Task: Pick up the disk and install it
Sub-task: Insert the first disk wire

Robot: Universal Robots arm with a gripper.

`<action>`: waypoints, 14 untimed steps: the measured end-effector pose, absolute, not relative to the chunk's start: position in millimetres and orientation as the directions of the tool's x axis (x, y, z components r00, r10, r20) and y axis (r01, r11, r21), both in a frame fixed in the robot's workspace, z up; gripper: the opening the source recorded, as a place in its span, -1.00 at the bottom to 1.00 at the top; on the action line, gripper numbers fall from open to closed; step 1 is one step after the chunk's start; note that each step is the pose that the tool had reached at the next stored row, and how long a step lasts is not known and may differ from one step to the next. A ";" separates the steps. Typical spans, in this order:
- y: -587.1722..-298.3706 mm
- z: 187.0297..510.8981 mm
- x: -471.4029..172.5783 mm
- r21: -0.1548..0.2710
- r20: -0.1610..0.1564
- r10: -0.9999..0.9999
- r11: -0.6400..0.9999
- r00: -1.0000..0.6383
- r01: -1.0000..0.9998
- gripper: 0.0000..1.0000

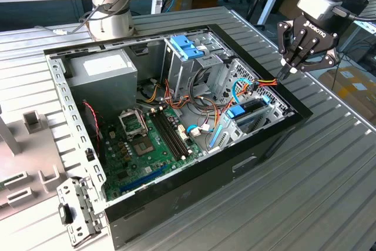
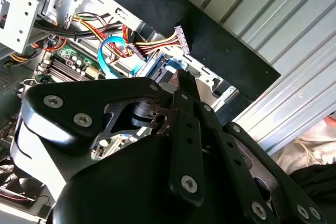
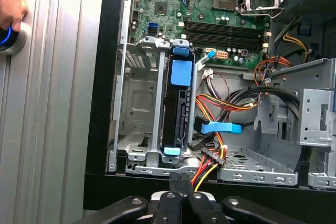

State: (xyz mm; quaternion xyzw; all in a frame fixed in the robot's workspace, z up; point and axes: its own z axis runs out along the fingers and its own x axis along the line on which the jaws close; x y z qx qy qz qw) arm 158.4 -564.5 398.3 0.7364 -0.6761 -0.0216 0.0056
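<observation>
**A:** Where's the disk?

**B:** The dark, flat rectangular hard disk (image 3: 176, 116) stands on edge in a slot of the grey metal drive cage (image 3: 137, 103), with blue plastic tabs (image 3: 182, 72) at its ends. It looks seated, or nearly.

**A:** And the tool?

**B:** Your black jointed-finger tool (image 1: 288, 70) hangs above and just outside the cage, fingertips pressed together, carrying nothing.

**A:** How do I do this well?

**B:** I'd judge you're at seating. Line the tool up with the disk's edge, and keep clear of the red-and-yellow wire bundle (image 3: 210, 163) just beside the cage.
</observation>
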 end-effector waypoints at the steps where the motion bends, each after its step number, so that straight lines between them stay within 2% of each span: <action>1: -564.5 398.3 158.4 0.038 -0.024 -0.996 -0.088 0.087 -0.995 -0.79; 14: -564.5 398.3 158.4 0.038 -0.024 -0.988 -0.152 0.152 -0.988 -0.79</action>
